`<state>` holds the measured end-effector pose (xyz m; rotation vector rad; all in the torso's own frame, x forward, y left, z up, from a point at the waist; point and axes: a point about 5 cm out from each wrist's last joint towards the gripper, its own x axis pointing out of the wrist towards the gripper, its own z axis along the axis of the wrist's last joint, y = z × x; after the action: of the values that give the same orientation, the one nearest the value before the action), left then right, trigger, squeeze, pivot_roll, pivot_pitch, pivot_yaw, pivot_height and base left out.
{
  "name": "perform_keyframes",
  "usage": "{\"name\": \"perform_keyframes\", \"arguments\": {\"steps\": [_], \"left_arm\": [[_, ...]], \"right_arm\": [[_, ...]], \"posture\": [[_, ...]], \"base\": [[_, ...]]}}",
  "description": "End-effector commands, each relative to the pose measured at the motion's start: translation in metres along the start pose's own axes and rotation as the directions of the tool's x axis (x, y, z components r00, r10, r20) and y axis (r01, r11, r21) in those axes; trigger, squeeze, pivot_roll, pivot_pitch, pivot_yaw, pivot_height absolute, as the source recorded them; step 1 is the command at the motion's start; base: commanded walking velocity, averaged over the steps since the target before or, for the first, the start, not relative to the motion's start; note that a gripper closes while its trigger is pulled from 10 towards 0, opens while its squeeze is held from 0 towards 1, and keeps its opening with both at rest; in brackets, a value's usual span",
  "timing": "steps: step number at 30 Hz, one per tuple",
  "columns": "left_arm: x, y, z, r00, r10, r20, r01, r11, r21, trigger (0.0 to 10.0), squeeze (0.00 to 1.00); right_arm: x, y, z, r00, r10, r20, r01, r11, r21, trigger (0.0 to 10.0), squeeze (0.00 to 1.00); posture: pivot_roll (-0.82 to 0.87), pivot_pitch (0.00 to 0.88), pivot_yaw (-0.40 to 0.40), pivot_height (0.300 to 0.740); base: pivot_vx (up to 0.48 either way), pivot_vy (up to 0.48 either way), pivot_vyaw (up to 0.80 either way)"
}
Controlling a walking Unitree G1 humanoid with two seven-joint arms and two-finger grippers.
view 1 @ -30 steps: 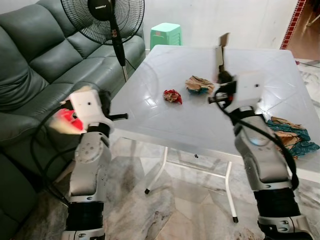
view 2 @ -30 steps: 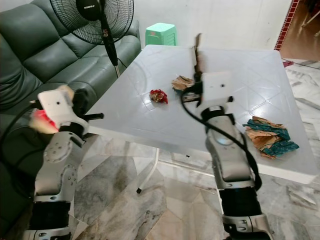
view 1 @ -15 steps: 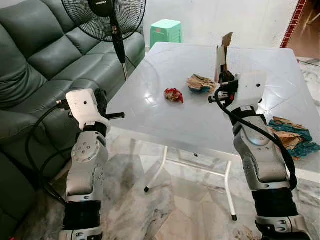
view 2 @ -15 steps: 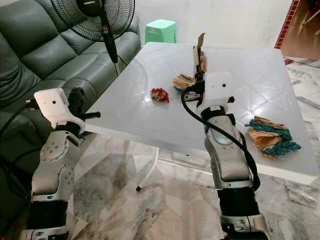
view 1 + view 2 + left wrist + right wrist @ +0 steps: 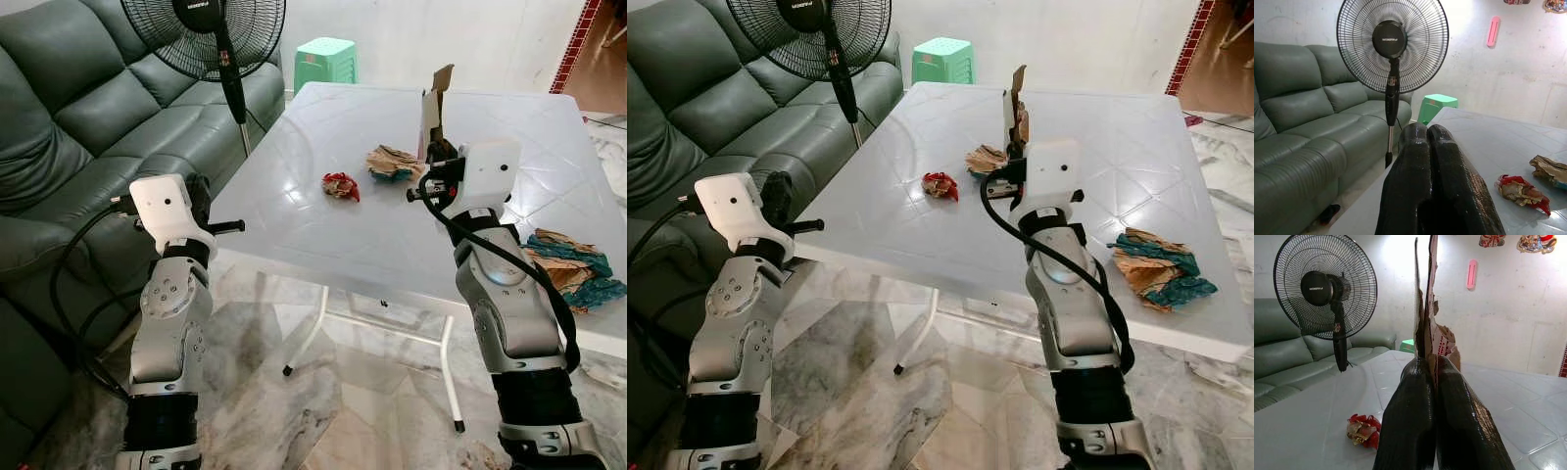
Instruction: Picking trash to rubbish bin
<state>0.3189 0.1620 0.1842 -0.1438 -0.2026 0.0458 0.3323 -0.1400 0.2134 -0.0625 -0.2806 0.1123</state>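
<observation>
My right gripper [image 5: 1430,363] is shut on a torn piece of brown cardboard [image 5: 433,98] and holds it upright over the middle of the white table [image 5: 323,245]. On the table lie a crumpled red wrapper [image 5: 339,186] and, just beyond it, a crumpled brown and teal paper [image 5: 392,163]. Both are to the left of the held cardboard [image 5: 1425,308]. My left gripper [image 5: 1427,129] is shut with nothing in it. It hangs beside the table's left edge, over the gap to the sofa.
A heap of teal and brown torn cardboard [image 5: 568,269] lies at the table's right edge. A green leather sofa [image 5: 59,117] stands on the left, with a black standing fan [image 5: 211,29] and a green plastic stool [image 5: 323,64] behind the table. The floor is marble.
A blurred red thing at my left gripper one second ago is gone by half a second ago. The right gripper with the cardboard has barely moved.
</observation>
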Motion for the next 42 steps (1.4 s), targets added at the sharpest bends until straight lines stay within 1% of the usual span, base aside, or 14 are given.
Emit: {"name": "perform_keyframes", "arguments": {"steps": [1, 7, 26, 42], "left_arm": [[0.0017, -0.0006, 0.0031, 1.0, -0.001, 0.005, 0.001, 1.0, -0.001, 10.0, 0.0], [0.0008, -0.0019, 0.0035, 1.0, 0.003, 0.012, -0.003, 1.0, -0.003, 10.0, 0.0], [0.0043, -0.0008, 0.0021, 1.0, 0.001, -0.009, -0.001, 1.0, -0.026, 10.0, 0.0], [0.0053, -0.0003, 0.0021, 1.0, 0.001, -0.016, -0.001, 1.0, -0.023, 10.0, 0.0]], "right_arm": [[0.0017, 0.0007, 0.0017, 1.0, 0.004, -0.003, -0.004, 1.0, 0.007, 10.0, 0.0], [0.002, 0.0012, 0.0005, 1.0, 0.005, -0.014, -0.005, 1.0, 0.012, 10.0, 0.0], [0.0029, 0.0016, 0.0007, 1.0, -0.001, -0.014, 0.001, 1.0, 0.015, 10.0, 0.0], [0.0034, 0.0011, 0.0011, 1.0, -0.007, -0.009, 0.007, 1.0, 0.015, 10.0, 0.0]], "posture": [[-0.04, 0.015, 0.048, 0.74], [-0.04, 0.013, 0.049, 0.74], [-0.04, 0.006, 0.057, 0.74], [-0.04, 0.004, 0.061, 0.74]], "base": [[0.0, 0.0, 0.0], [0.0, 0.0, -0.8], [0.0, 0.0, -0.8], [0.0, 0.299, -0.8]]}}
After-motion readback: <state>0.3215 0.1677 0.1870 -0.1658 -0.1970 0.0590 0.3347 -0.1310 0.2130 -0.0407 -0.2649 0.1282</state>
